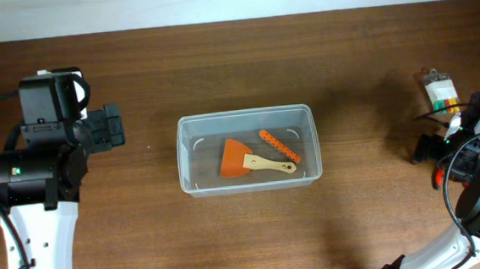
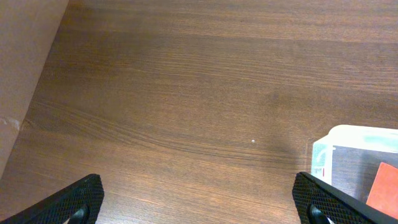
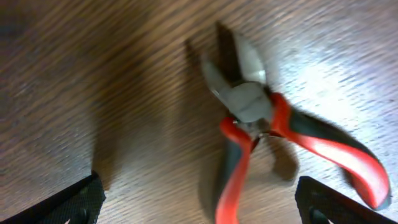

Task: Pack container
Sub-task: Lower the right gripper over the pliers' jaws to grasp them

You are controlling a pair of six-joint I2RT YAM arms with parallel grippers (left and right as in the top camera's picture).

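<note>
Arm on the left: white and black robot arm (image 1: 33, 208) at the left side of the brown wood-grain table (image 1: 373, 218), well apart from the tub.
Left pincer: the left gripper (image 1: 117, 128) points toward the middle of the table. Its black textured fingers (image 2: 81, 200) are spread wide, with only bare wood between them.
Middle of the table: clear, see-through plastic rectangular container (image 1: 243, 113) with rounded corners and a rim, lying lengthwise across the table, between the two arms and touching neither.
Inside it: orange flat-bladed scraper with a pale wooden handle (image 1: 235, 158), and just beside it a thin orange ridged stick (image 1: 279, 146), both lying on the bottom.
Far right, back: small white object with coloured stripes (image 1: 440, 93) on the table; too small to tell what it is.
Right pincer: the right gripper (image 3: 199, 210) hangs over the wood at the right edge, its jaws spread wide and pinching nothing.
Under it: pliers with a grey metal head and red and black handles (image 3: 249, 102), lying on the table with the handles splayed apart, blurred in the wrist view.
</note>
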